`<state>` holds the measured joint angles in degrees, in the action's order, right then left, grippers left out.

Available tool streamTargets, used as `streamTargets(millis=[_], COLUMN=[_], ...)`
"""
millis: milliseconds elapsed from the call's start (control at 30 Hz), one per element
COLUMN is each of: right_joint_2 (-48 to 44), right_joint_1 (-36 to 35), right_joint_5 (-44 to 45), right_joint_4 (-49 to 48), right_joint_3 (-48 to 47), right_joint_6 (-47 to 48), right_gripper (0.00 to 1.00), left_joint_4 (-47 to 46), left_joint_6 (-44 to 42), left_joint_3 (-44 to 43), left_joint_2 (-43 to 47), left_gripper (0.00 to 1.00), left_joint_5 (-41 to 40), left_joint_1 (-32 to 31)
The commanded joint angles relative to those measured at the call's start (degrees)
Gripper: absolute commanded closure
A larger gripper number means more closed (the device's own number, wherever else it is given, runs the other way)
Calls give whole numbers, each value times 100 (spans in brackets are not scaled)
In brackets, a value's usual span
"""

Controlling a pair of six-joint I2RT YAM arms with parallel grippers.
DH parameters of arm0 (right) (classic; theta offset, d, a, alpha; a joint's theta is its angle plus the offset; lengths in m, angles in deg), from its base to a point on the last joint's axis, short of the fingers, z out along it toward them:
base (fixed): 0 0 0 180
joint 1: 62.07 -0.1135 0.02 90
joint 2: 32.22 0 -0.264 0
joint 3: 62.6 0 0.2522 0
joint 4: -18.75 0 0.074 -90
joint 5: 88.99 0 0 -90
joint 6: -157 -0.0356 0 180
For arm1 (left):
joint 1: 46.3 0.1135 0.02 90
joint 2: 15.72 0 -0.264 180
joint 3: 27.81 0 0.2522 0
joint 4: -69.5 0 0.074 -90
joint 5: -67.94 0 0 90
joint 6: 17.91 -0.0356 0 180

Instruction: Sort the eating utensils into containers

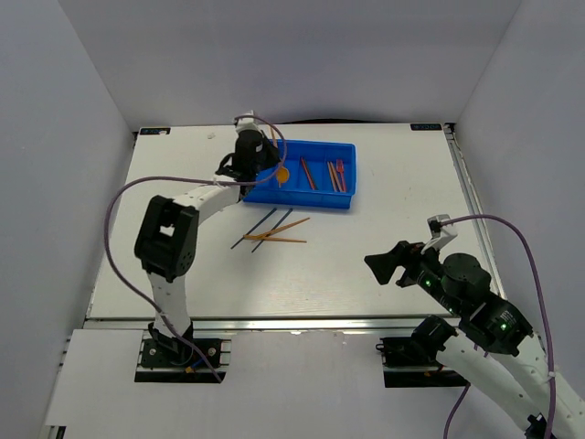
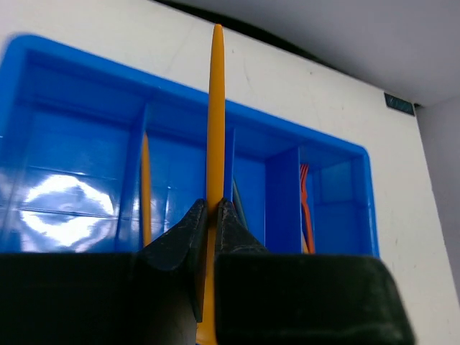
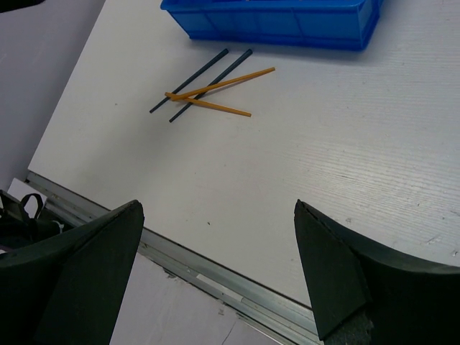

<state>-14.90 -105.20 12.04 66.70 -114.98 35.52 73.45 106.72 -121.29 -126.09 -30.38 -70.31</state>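
My left gripper [image 2: 212, 210] is shut on a thin orange utensil [image 2: 215, 108], seen edge-on with its tapered tip pointing away, above the blue tray [image 2: 72, 61]. In the top view this gripper [image 1: 253, 157] hovers over the left end of the tray [image 1: 352, 197]. Another orange utensil [image 2: 146, 183] lies in a left compartment and a red fork [image 2: 307, 205] in a right one. Red utensils [image 1: 335, 175] and an orange piece [image 1: 281, 174] show in the tray. Two orange sticks [image 1: 283, 233] and two dark blue sticks [image 1: 260, 229] lie crossed on the table. My right gripper [image 3: 217, 208] is open and empty.
The white table has a metal rail along its near edge [image 3: 215, 277]. Grey walls enclose the left, back and right. The tray [image 3: 273, 21] and the loose sticks [image 3: 215, 85] lie far ahead of the right gripper [image 1: 382, 263], which hangs near the front right.
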Motion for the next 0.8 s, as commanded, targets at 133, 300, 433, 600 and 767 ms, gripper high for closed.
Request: streamTargets(millis=[133,300,433,600,767], right_joint_2=[193,272,368,439,377], right_joint_1=[7,7,7,7,7], right_joint_5=[14,84,84,5,-22], right_joint_4=[52,61,-18,-97,-53], right_joint_3=[-366,-411,-375,-349,-367], right_joint_6=[-130,-60,-24,-16,-16], right_gripper=[11,11,11,11,11], left_joint_4=[-1243,-1446,-1524,-1534,-1454], left_joint_6=[88,140,193,105,0], left_joint_3=[-194,-87,44,308,457], left_joint_2=[-380,-494,-565,-521,-451], left_gripper=[100,100,100,100,100], left_joint_5=[-214,-135,-56,-232,-346], left_joint_1=[-121,-130,-183,-271,-297])
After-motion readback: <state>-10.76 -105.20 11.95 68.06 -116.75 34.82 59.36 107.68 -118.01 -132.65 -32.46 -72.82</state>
